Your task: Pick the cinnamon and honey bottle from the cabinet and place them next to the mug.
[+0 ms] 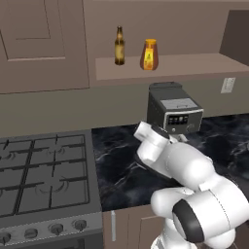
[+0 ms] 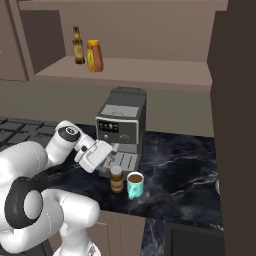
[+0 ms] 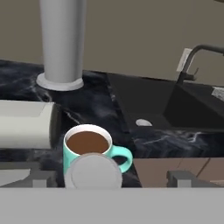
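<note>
Standing at lower centre of the right base view, the cinnamon (image 2: 116, 179) is just left of the mug (image 2: 135, 184); jaws apart either side. Lifting carelessly could tip it. The honey bottle (image 2: 94, 56) waits upper left on the cabinet (image 2: 150, 70) shelf.

A slender dark brown long-necked glass bottle (image 1: 119, 46) is standing upright on the long flat shelf, toward its left end. Below it a boxy grey-and-black coffee machine (image 2: 120, 131) is sitting at the back edge of the black marble-veined countertop (image 1: 119, 168) — its pale drip tray is facing forward. A dark gas stove with black grates (image 1: 44, 170) is adjoining the countertop's left edge, its row of round knobs (image 1: 56, 228) running along the front. At the countertop's right end a dark recessed sink (image 3: 148, 109) is lying under a thin dark curved faucet (image 3: 192, 57) — a white wall outlet (image 1: 227, 85) is showing on the backsplash.
</note>
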Motion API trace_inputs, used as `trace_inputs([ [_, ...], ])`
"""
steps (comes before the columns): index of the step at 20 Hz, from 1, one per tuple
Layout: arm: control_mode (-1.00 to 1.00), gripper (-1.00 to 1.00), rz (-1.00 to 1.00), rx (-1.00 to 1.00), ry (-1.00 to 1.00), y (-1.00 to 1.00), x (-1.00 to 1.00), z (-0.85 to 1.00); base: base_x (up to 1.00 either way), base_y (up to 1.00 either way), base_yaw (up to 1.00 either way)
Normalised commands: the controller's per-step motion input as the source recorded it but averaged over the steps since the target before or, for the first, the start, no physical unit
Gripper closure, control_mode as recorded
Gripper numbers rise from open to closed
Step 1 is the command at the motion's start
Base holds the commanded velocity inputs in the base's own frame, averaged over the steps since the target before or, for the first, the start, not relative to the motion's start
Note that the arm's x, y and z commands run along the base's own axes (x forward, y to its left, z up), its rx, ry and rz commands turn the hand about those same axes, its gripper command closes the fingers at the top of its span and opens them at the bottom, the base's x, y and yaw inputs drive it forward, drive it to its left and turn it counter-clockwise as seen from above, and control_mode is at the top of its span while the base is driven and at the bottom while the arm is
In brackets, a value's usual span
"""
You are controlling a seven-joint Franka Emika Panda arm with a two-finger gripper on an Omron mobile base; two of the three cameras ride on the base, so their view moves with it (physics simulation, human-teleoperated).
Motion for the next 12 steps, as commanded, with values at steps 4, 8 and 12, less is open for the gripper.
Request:
trace_inputs([
  [4,-1.00,-1.00,0.00,-0.03,-0.05,0.59,0.08,-0.20,0.00,0.00,0.00],
  [8,-1.00,-1.00,0.00,-0.01,-0.13,0.62,-0.03,-0.01,0.00,0.00,0.00],
  [12,-1.00,-1.00,0.05,0.00,-0.18,0.59,-0.48,0.35,0.00,0.00,0.00],
])
